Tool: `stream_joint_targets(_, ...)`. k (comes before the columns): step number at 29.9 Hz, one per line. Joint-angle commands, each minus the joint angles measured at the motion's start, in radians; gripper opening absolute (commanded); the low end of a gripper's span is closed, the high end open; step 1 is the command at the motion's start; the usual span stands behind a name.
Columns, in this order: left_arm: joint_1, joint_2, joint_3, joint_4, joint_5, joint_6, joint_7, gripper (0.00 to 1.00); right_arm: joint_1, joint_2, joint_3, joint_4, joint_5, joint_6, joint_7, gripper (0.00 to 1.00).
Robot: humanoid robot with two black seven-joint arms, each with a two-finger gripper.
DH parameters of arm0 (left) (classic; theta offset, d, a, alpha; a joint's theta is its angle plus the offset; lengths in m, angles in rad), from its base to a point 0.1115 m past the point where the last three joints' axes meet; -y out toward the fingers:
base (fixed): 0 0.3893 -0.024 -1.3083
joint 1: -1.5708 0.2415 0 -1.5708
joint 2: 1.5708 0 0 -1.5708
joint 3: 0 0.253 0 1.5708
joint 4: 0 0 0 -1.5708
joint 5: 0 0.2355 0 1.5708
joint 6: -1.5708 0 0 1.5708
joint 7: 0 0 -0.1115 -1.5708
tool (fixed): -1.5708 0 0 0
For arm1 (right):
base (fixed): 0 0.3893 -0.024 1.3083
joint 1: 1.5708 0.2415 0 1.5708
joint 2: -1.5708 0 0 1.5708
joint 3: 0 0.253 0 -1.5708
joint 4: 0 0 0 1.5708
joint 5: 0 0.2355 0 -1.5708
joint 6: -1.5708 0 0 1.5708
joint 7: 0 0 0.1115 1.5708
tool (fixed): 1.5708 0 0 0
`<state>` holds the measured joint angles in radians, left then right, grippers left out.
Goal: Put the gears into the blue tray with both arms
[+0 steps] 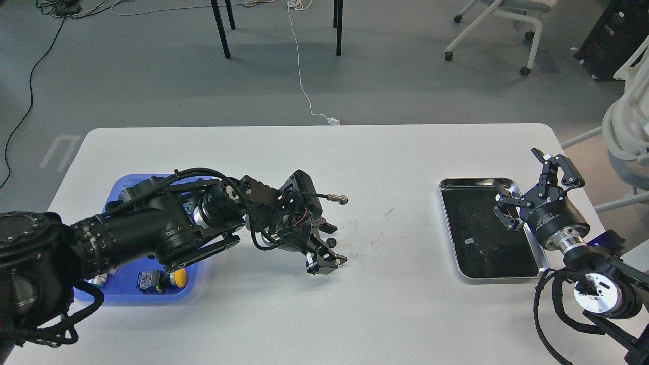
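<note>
The left gripper [324, 252] reaches low over the white table [324, 152], its fingers spread around a small black gear [331, 243] — seemingly about to pinch it for the blue tray [121, 289] behind — while the right gripper [532, 195] hovers wide open over the silver tray [487, 228].

A silver tray [525, 190] (dark inside) sits on the white table [395, 152].
</note>
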<state>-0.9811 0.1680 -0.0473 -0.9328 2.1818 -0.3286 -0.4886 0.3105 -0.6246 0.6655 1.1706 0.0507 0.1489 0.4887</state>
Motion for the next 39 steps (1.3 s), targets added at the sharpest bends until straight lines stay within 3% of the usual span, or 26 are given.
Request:
stream_joint_targets(1, 0.002, -0.002, 0.0, 0.011, 0.0, 0.0, 0.0, 0.7, 0.001, 0.0, 0.0, 0.001, 0.0, 0.0, 0.0, 0.99)
stream_joint_targets(6, 0.005, -0.001, 0.0, 0.038, 0.0, 0.002, 0.0, 0.69, -0.001, 0.0, -0.003, 0.003, 0.0, 0.0, 0.0, 0.99)
stream_joint_targets(9, 0.007, 0.001, 0.0, 0.042, 0.0, 0.002, 0.0, 0.62, -0.001, 0.003, -0.001, 0.001, 0.0, -0.002, 0.0, 0.99)
stream_joint_targets(18, 0.007, -0.004, 0.001, 0.048, 0.0, 0.002, 0.0, 0.25, -0.001, 0.009, -0.003, 0.0, 0.0, -0.003, 0.0, 0.99)
stream_joint_targets(23, 0.01, -0.002, 0.001, 0.048, 0.0, 0.002, 0.0, 0.1, -0.001, 0.011, -0.004, 0.0, 0.0, -0.003, 0.0, 0.99)
stream_joint_targets(28, -0.002, 0.021, -0.011, 0.022, 0.0, 0.003, 0.0, 0.1, 0.001, 0.009, -0.001, 0.0, 0.0, -0.003, 0.0, 0.99)
stream_joint_targets(34, -0.08, 0.258, -0.019, -0.187, -0.147, -0.001, 0.0, 0.11, 0.001, 0.011, -0.001, -0.002, 0.0, -0.005, 0.0, 0.99)
stream_joint_targets(39, -0.091, 0.511, -0.019, -0.268, -0.283, 0.002, 0.0, 0.12, 0.001, 0.014, -0.004, -0.003, -0.003, -0.005, 0.0, 0.99)
